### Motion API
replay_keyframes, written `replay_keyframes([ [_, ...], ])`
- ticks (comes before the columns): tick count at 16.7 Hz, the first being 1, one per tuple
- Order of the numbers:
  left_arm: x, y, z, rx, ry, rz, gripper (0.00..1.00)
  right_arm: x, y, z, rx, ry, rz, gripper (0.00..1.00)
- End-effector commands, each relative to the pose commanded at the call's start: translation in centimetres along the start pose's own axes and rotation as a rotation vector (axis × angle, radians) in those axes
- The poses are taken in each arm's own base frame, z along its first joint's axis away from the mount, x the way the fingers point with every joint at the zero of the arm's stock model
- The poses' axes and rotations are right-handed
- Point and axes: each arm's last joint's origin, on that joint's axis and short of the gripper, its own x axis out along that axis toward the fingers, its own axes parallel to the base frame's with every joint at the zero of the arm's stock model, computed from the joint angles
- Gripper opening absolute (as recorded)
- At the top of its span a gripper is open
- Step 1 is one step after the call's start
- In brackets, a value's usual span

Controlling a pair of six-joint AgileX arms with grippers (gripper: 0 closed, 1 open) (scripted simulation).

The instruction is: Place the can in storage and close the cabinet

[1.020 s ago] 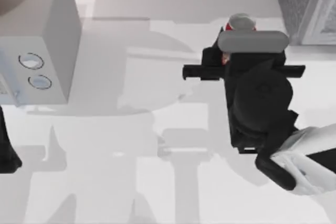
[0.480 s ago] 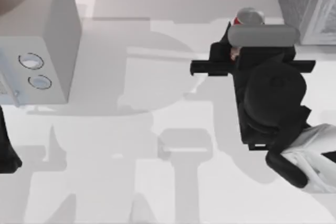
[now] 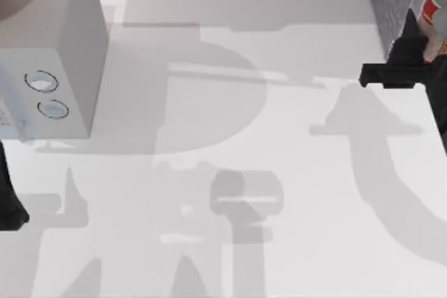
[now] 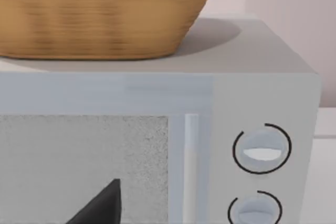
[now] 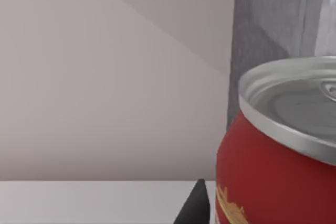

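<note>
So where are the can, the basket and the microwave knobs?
can (image 5: 273, 182), right wrist view, red side wall.
basket (image 4: 105, 14), left wrist view, woven side.
upper knob (image 4: 261, 149), left wrist view, its face.

table centre: bare white table (image 3: 230, 144), open passage from near edge to far edge
left side: blocked by microwave (image 3: 52, 61), basket (image 4: 100, 14) stacked on top of it
near-left edge: left arm (image 3: 8, 200) parked, small obstruction
far-right corner: occupied by grey cabinet (image 3: 398, 1), with right gripper (image 3: 419, 61) and can (image 3: 434, 29) held against its front
</note>
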Motion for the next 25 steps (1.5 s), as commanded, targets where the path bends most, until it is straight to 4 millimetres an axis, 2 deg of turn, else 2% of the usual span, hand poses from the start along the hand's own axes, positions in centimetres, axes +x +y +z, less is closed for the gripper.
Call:
replay_keyframes([
  [3,0.0,0.0,0.0,0.000,0.000,0.000,1.00,-2.8,-4.2,0.7,-0.002,0.003,0.001,0.00],
  [5,0.0,0.0,0.0,0.000,0.000,0.000,1.00,-5.0,-6.6,0.4,-0.003,0.004,0.001,0.00],
  [10,0.0,0.0,0.0,0.000,0.000,0.000,1.00,-9.6,-10.3,-2.3,-0.002,0.007,0.004,0.00],
  [13,0.0,0.0,0.0,0.000,0.000,0.000,1.00,-11.2,-11.3,-4.3,-0.001,0.007,0.007,0.00],
  [17,0.0,0.0,0.0,0.000,0.000,0.000,1.00,-12.1,-11.9,-6.0,0.000,0.006,0.009,0.00],
  [25,0.0,0.0,0.0,0.000,0.000,0.000,1.00,-12.2,-12.0,-6.0,0.001,-0.001,0.004,0.00],
])
